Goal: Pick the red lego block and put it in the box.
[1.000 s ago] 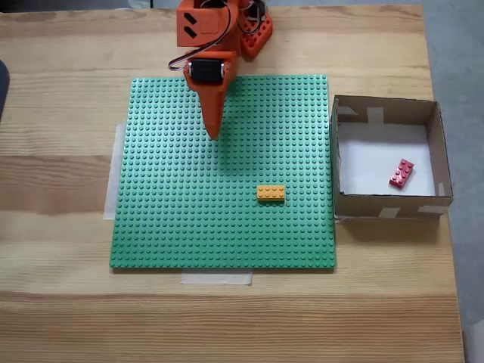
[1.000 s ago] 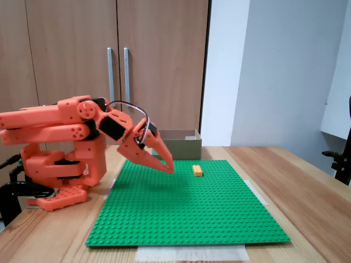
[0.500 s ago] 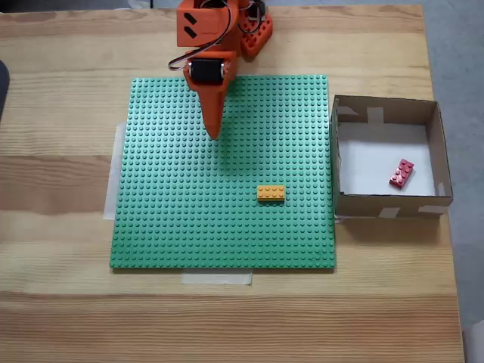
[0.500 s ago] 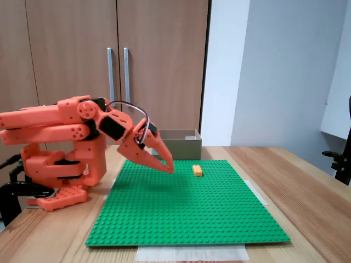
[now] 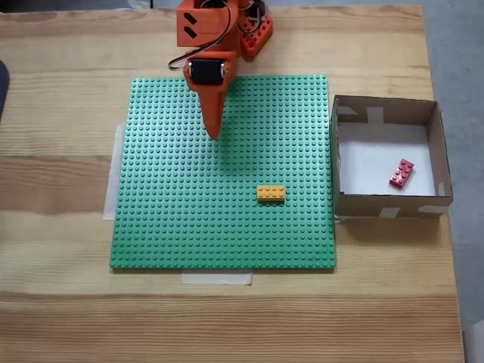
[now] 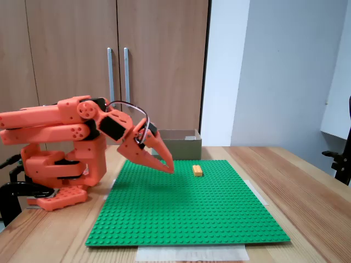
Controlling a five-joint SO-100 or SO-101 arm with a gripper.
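Observation:
The red lego block [image 5: 401, 173] lies tilted on the white bottom of the brown cardboard box [image 5: 336, 162], toward its right side. From the side, the box [image 6: 178, 143] stands behind the baseplate and its inside is hidden. My orange gripper [image 5: 214, 134] is shut with nothing in it, pointing down over the upper middle of the green baseplate, far left of the box. In the side fixed view the gripper [image 6: 170, 169] hangs with its tip just above the plate, and the arm is folded back over its base.
A green studded baseplate [image 5: 166, 219] is taped to the wooden table. An orange-yellow brick [image 5: 271, 193] sits on it, right of centre, also seen as the brick [image 6: 197, 170] from the side. The arm's base [image 6: 60, 175] stands at the table's back edge.

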